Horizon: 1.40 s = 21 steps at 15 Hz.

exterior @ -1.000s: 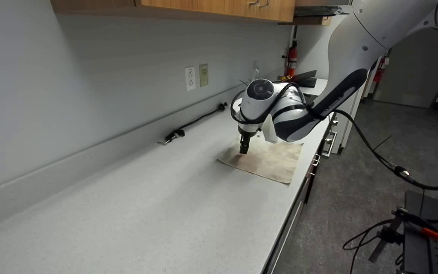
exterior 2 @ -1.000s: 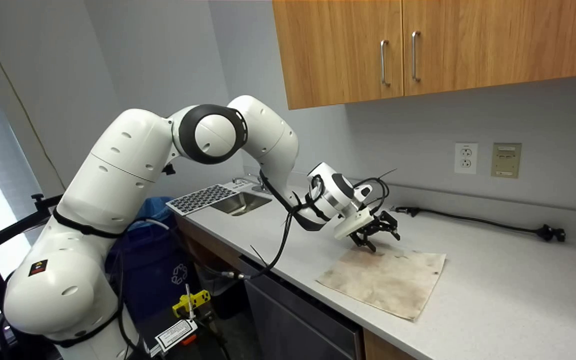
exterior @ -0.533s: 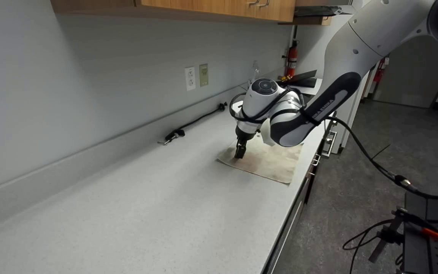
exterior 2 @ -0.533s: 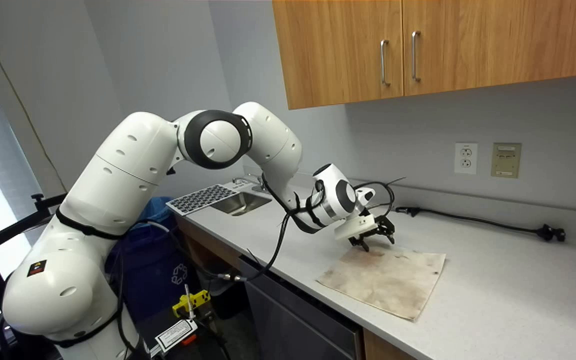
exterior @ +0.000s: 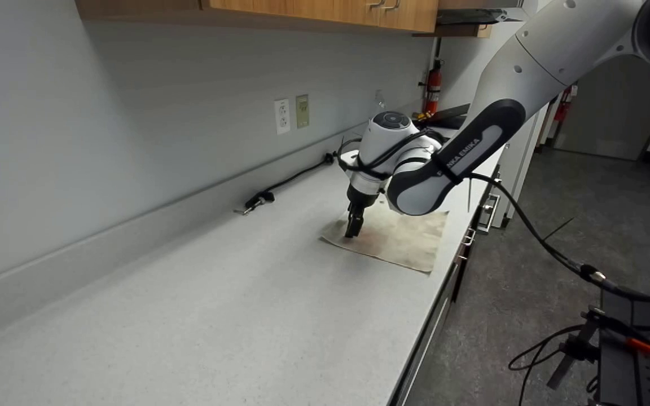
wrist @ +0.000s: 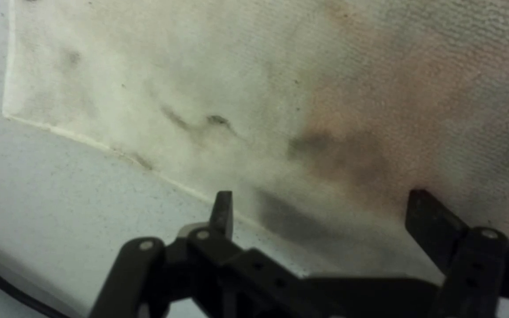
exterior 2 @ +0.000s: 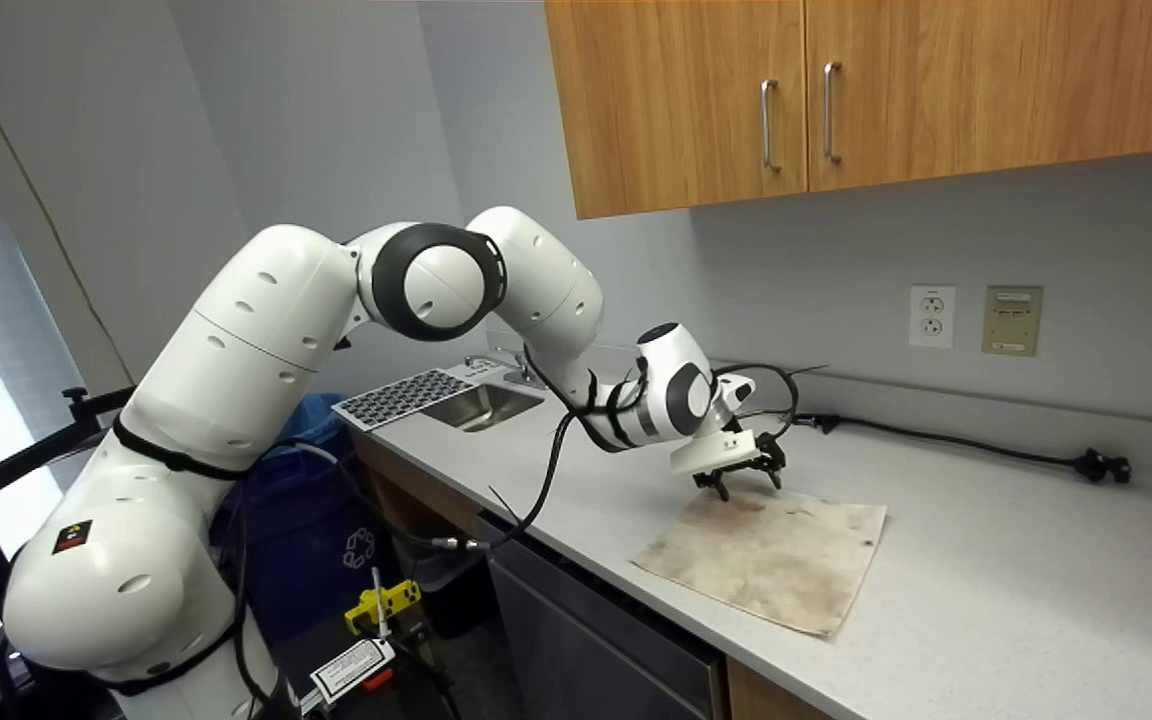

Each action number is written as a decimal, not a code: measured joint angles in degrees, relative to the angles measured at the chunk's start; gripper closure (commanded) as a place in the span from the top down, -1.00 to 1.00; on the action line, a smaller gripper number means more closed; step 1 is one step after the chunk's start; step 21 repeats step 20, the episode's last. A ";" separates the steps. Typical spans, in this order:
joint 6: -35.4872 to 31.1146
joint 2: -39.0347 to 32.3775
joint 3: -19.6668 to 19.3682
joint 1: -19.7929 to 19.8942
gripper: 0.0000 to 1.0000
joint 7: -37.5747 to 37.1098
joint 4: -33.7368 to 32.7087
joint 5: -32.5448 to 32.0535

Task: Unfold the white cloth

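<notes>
The cloth lies spread flat on the counter, right of centre in both exterior views. It is off-white with brown and grey stains; in the wrist view a reddish-brown stain lies in the right half of the frame. Whether the cloth is one layer or several cannot be told. In the wrist view it fills most of the upper part of the frame; one corner sits at the left, and an edge runs from that corner down toward the lower right.

The claw has its two fingers set wide apart, and in the wrist view the edge of the cloth runs through the gap between them. The finger at lower centre overlaps that edge; the finger at lower right stands over the cloth. Contact between fingertips and cloth cannot be determined. In both exterior views the claw points down at the left part of the cloth.

In an exterior view, a white block is mounted beside the claw, and the arm reaches from the lower left of the frame. A black cord lies on the counter along the wall, below a white outlet. A wooden cabinet occupies the upper right. A sink is left of centre.
</notes>
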<state>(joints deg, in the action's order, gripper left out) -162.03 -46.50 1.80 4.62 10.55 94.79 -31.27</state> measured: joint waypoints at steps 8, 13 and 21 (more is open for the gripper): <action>0.00 -0.02 -0.65 -0.46 1.00 4.47 0.01 4.73; 0.00 -0.02 -0.73 -0.53 1.00 4.47 0.01 4.73; 0.00 -0.02 -0.74 -0.53 1.00 4.47 0.01 4.73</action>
